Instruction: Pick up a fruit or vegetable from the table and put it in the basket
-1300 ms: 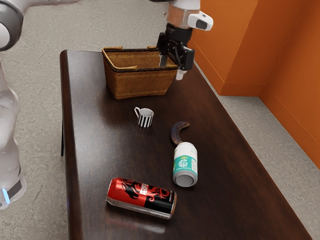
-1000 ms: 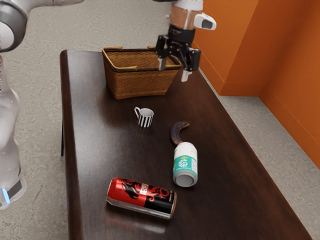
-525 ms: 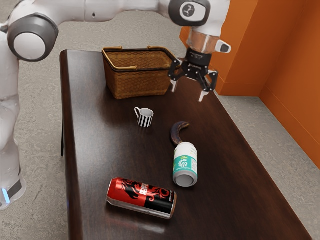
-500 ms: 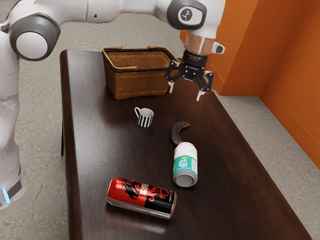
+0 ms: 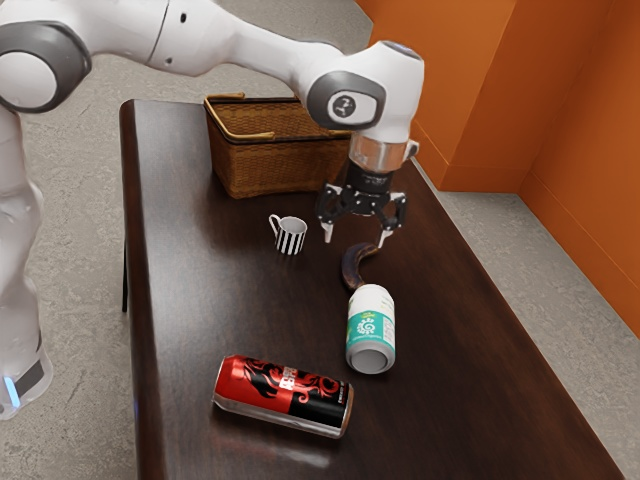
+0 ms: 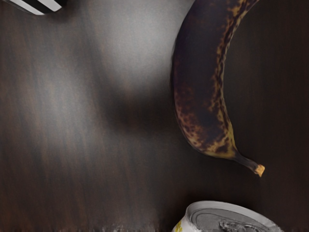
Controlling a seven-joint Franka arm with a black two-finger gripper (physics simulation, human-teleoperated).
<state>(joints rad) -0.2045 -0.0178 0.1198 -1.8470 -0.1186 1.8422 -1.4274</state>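
My gripper (image 5: 355,238) is open in the exterior view, its fingers spread wide above the table with nothing held. The dark, overripe banana (image 5: 352,268) lies on the table just below it, between the striped mug and the white-and-teal can. In the wrist view the banana (image 6: 199,87) is curved, brown-black with yellow speckles, its stem end pointing toward a can top. Behind the gripper, at the table's far end, stands the wicker basket (image 5: 270,168), partly hidden by the arm.
The striped mug (image 5: 291,235) stands on the exterior view's left of the banana. A white-and-teal can (image 5: 371,328) lies close to the banana's near end. Nearer the camera lies a red-and-black can (image 5: 284,395) on the dark table (image 5: 200,300). Orange walls rise on the exterior view's right.
From beside the basket, my gripper has come down and toward the camera, over the banana's area. It stays open. The banana, cans, mug and basket have not moved.
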